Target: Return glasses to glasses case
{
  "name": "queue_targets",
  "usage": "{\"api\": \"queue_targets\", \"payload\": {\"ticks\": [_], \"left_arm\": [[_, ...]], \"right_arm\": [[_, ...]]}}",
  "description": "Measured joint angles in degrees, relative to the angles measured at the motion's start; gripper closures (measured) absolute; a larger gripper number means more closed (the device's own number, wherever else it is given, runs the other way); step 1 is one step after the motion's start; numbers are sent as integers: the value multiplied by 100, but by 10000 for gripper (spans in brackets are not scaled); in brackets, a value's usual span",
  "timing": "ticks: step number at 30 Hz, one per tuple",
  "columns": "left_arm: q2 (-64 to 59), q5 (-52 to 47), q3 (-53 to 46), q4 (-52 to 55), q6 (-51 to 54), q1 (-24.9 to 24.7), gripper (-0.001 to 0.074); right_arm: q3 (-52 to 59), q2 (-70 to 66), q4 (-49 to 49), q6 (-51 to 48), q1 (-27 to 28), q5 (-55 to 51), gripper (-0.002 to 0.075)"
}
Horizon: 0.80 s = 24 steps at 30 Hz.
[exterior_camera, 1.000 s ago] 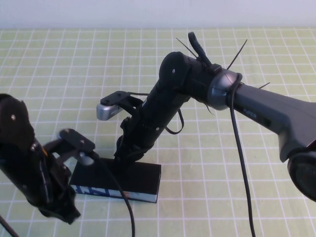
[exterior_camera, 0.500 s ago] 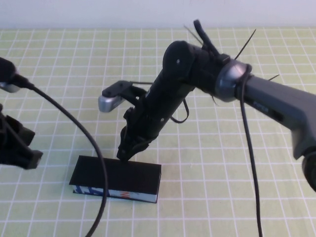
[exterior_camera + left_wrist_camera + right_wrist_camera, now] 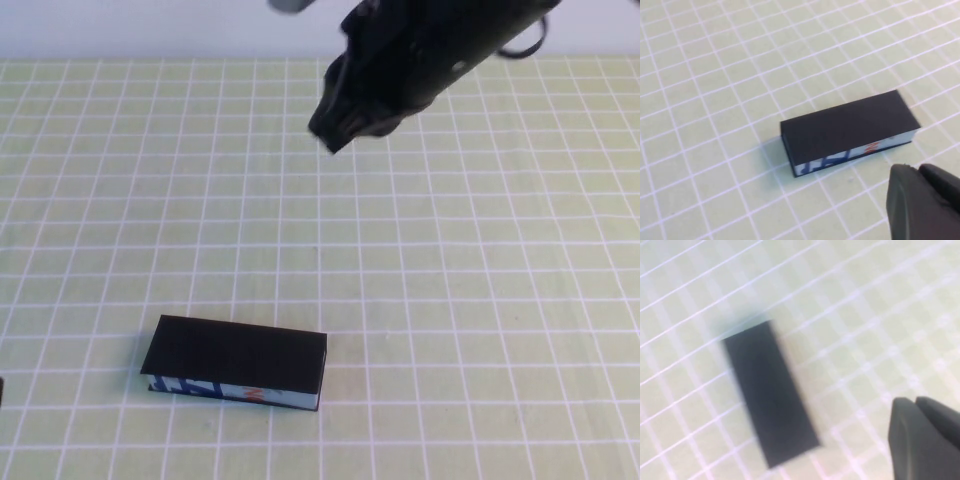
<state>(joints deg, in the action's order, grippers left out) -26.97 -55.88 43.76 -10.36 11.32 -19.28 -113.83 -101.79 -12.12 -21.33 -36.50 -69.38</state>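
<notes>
The glasses case point(image 3: 236, 360) lies closed on the green checked mat near the front left, its white printed edge facing the front. It also shows in the left wrist view point(image 3: 850, 130) and, blurred, in the right wrist view point(image 3: 770, 395). The glasses are not in view. My right gripper point(image 3: 332, 132) is raised high at the back, far above and behind the case; its fingers point(image 3: 905, 430) are pressed together and hold nothing. My left gripper point(image 3: 917, 170) is shut and empty, off to the side of the case's printed edge. The left arm is out of the high view.
The green checked mat point(image 3: 480, 300) covers the table. The white wall runs along the back edge point(image 3: 150, 30). Nothing else stands on the mat.
My right gripper rose from the case's lid up and back to the top of the view. My left arm pulled away to the left and left the high view. The case stayed put.
</notes>
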Motion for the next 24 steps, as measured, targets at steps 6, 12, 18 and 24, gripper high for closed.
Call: {"api": "queue_targets", "payload": {"ticks": [6,12,18,24], "left_arm": [[1087,124,-382,-288,-13,0,738],[1764,394,-678,-361,-260,0,738],[1822,465,-1029,-382,-479,0,738],[1822,746,-1271,-444,-509,0,738]], "right_arm": [[31,1131,780,756,0,-170,743],[909,2525,861,984,0,43,743],[2869,4199,1182,1012,0,985,743],[5333,5994,1361,1037,0,2371,743]]}}
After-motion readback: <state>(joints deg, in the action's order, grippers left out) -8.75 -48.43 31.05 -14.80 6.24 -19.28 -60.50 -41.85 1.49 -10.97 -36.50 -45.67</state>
